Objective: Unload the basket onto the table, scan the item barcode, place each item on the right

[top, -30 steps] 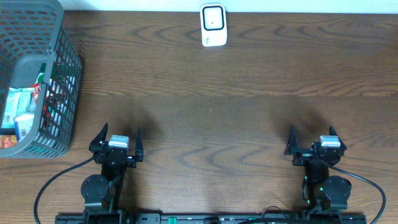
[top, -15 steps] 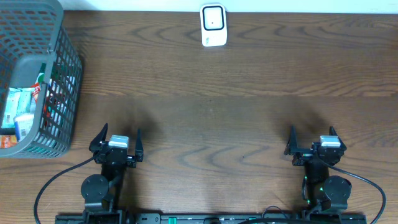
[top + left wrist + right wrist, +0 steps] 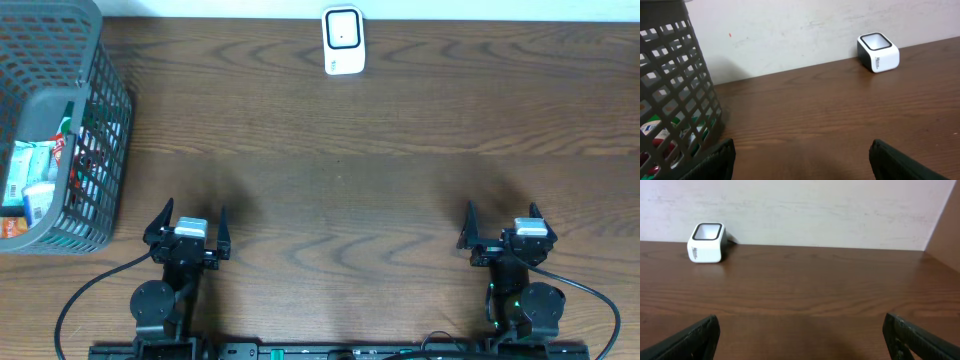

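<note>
Wooden table [image 3: 380, 150] holds a grey mesh basket [image 3: 105, 120]. The left claw [image 3: 195, 211] near the basket and the right claw [image 3: 502, 212] well apart from it gape wide and empty, parked ready to reach. A white scanner [image 3: 343, 40] right of the basket faces up for barcodes, and the packets [image 3: 28, 168] to scan lie inside the basket.

On my overhead feed, a dark brown wood-grain table [image 3: 330, 130] fills the frame. A grey plastic mesh basket [image 3: 108, 110] stands at its far left corner. From the wrist feeds I see a scuffed off-white wall [image 3: 790, 30] behind the table's far edge. Thin black cables [image 3: 85, 290] loop across the near edge. A plain brown panel [image 3: 946, 227] stands at the right.
</note>
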Robot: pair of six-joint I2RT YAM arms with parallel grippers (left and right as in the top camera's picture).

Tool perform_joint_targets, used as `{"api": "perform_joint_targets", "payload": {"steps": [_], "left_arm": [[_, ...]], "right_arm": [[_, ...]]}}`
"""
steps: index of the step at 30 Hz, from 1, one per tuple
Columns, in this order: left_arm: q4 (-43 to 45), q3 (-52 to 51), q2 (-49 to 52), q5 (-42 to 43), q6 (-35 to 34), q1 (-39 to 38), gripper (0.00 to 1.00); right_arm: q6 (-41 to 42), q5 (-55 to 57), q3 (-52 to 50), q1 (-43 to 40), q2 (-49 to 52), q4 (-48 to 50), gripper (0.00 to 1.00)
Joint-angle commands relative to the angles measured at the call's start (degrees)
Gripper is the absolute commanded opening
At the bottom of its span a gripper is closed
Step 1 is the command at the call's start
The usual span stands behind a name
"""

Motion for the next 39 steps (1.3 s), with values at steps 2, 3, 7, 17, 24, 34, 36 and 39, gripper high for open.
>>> {"api": "perform_joint_targets", "payload": {"steps": [2, 3, 7, 17, 24, 34, 36, 39], "left_arm": [[-1.86, -0.90, -0.35, 0.33, 1.14, 0.24, 0.86], [-1.86, -0.90, -0.35, 0.33, 1.14, 0.24, 0.86], [-1.64, -0.90, -0.35, 0.35, 1.11, 0.24, 0.86], [-1.51, 0.63, -0.35, 0.37, -6.95, 0.24, 0.86], [-2.84, 6.27, -0.24, 0.39, -12.92, 0.24, 0.86], [-11.45, 23.78, 9.60, 1.31, -12.87, 0.24, 0.86], [-14.19, 28.35, 13.14, 2.97, -12.87, 0.24, 0.86], [-18.73, 36.02, 19.26, 4.92, -12.87, 0.24, 0.86]], "right_arm": [[-0.24, 0.13, -0.09, -0.39, 0.11, -0.22, 0.99], [-0.24, 0.13, -0.09, -0.39, 0.11, -0.24, 0.99], [-0.24, 0.13, -0.09, -0.39, 0.11, -0.22, 0.99], [-0.26, 0.13, -0.09, -0.39, 0.11, -0.22, 0.99], [-0.24, 0.13, -0.09, -0.39, 0.11, -0.22, 0.99], [-0.24, 0.13, -0.09, -0.39, 0.11, -0.22, 0.99], [-0.24, 0.11, -0.09, -0.39, 0.11, -0.22, 0.99], [-0.24, 0.11, -0.09, -0.39, 0.11, -0.22, 0.99]]}}
